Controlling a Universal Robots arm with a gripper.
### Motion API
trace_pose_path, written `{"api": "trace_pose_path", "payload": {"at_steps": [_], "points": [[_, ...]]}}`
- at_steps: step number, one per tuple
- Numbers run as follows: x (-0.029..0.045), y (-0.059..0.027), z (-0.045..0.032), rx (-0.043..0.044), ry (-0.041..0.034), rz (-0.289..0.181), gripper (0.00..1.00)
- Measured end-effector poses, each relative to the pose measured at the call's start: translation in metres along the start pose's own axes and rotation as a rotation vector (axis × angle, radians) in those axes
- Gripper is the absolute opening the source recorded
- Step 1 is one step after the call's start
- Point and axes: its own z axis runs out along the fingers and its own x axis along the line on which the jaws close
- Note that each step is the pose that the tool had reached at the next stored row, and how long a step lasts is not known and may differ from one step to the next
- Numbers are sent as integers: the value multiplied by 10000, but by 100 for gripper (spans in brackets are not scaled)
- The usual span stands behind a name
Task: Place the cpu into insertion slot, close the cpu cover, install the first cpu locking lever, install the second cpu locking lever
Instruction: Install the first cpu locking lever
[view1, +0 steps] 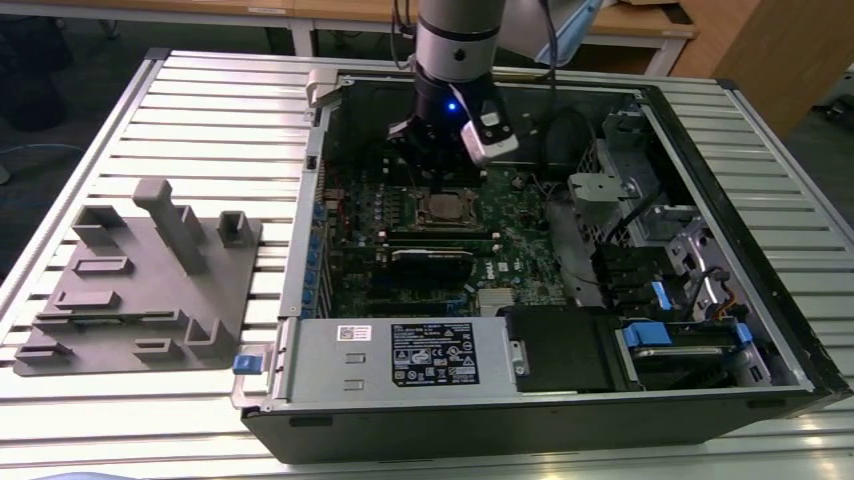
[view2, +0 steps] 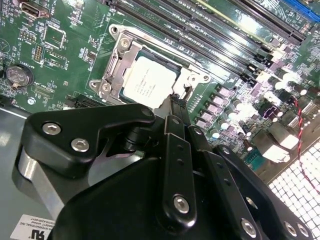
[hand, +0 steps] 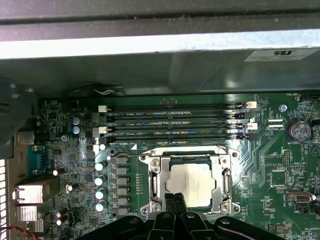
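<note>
The cpu (view1: 445, 208) (view2: 150, 82) (hand: 192, 182) lies flat in the insertion slot (hand: 145, 209) on the green motherboard, silver top showing. The cpu cover (view2: 119, 56) (hand: 158, 170), a metal frame, lies down around it. Thin wire levers (hand: 186, 148) run along the socket's sides. One hooked lever end (view2: 189, 90) sits right by my fingertips. My gripper (view1: 427, 172) (view2: 175, 100) (hand: 175, 198) hangs just over the socket's edge, its black fingers closed together with nothing clearly between them.
Long memory slots (hand: 175, 122) run beside the socket. A grey power-supply box (view1: 400, 355) fills the case's near end, with drive bays and blue tabs (view1: 667, 320) on the exterior view's right. A grey fixture (view1: 134, 290) rests on the slatted table.
</note>
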Motion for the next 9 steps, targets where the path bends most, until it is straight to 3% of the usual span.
{"api": "trace_pose_path", "payload": {"at_steps": [9], "points": [[25, -1, 0, 0, 0, -1, 11]]}}
